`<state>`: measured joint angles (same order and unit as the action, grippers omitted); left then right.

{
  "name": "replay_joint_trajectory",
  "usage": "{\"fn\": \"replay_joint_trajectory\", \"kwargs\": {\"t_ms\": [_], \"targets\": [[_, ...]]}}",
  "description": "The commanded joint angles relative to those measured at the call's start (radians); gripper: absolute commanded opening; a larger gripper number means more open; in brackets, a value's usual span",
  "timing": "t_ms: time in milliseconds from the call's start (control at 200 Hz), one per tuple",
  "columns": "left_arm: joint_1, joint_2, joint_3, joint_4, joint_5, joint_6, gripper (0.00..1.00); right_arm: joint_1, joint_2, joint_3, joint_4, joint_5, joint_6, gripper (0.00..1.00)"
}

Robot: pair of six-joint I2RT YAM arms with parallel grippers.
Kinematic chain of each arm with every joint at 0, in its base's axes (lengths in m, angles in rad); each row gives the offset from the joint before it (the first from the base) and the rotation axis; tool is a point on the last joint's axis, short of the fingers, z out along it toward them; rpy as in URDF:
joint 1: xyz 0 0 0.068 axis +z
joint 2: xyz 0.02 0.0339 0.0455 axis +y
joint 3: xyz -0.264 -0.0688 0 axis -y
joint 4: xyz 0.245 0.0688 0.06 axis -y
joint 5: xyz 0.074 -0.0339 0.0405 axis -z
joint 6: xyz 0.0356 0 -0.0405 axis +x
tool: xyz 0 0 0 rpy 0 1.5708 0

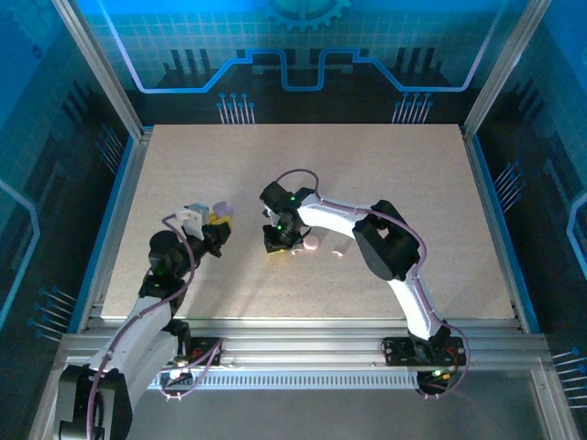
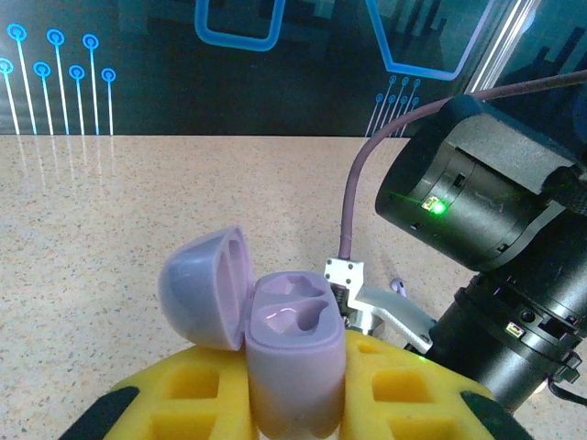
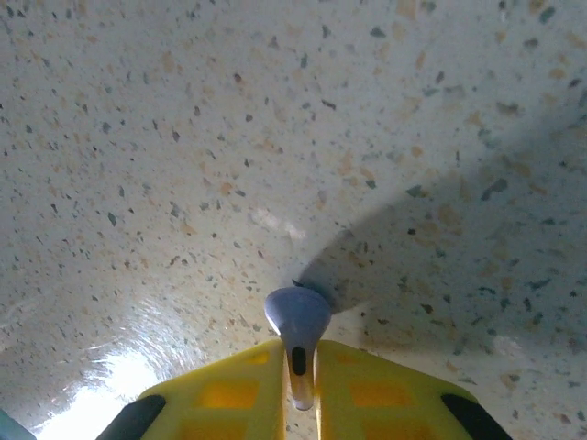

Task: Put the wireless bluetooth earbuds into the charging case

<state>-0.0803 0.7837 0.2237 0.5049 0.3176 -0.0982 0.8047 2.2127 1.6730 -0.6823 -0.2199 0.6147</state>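
Observation:
My left gripper (image 2: 293, 390) is shut on the lilac charging case (image 2: 292, 335), which stands upright between the yellow fingers (image 2: 188, 394). Its lid (image 2: 204, 286) is swung open to the left and both wells are bare. In the top view the case (image 1: 220, 210) sits left of centre, held by the left gripper (image 1: 216, 227). My right gripper (image 3: 298, 371) is shut on the stem of a lilac earbud (image 3: 296, 317), just above the table. From above, the right gripper (image 1: 279, 242) points down, a short way right of the case.
Three small pale pink things (image 1: 310, 243) (image 1: 337, 252) lie on the speckled table (image 1: 385, 174) right of the right gripper. A small lilac piece (image 2: 396, 286) lies beyond the case. The right arm's wrist (image 2: 486, 211) looms close on the case's right.

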Motion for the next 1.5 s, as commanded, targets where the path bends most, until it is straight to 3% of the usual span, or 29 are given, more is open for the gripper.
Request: {"fn": "replay_joint_trajectory", "kwargs": {"t_ms": [0, 105, 200, 575, 1071, 1496], "targets": [[0.008, -0.008, 0.023, -0.004, -0.005, 0.020, 0.13, 0.007, -0.008, -0.012, 0.008, 0.007, 0.014, 0.15], [0.008, -0.006, 0.022, -0.005, -0.003, 0.023, 0.13, 0.006, -0.019, -0.019, 0.013, 0.012, 0.016, 0.15], [0.008, -0.005, 0.023, -0.006, -0.002, 0.022, 0.12, 0.007, -0.018, -0.008, -0.009, 0.010, 0.008, 0.21], [0.008, -0.016, 0.027, -0.008, -0.006, 0.019, 0.12, 0.010, 0.010, 0.070, -0.069, 0.060, -0.001, 0.31], [0.008, -0.021, 0.027, -0.012, -0.012, 0.025, 0.13, 0.017, 0.057, 0.118, -0.080, 0.057, 0.005, 0.32], [0.009, -0.025, 0.027, -0.017, -0.035, 0.028, 0.13, 0.051, 0.104, 0.184, -0.160, 0.137, -0.001, 0.32]]}}
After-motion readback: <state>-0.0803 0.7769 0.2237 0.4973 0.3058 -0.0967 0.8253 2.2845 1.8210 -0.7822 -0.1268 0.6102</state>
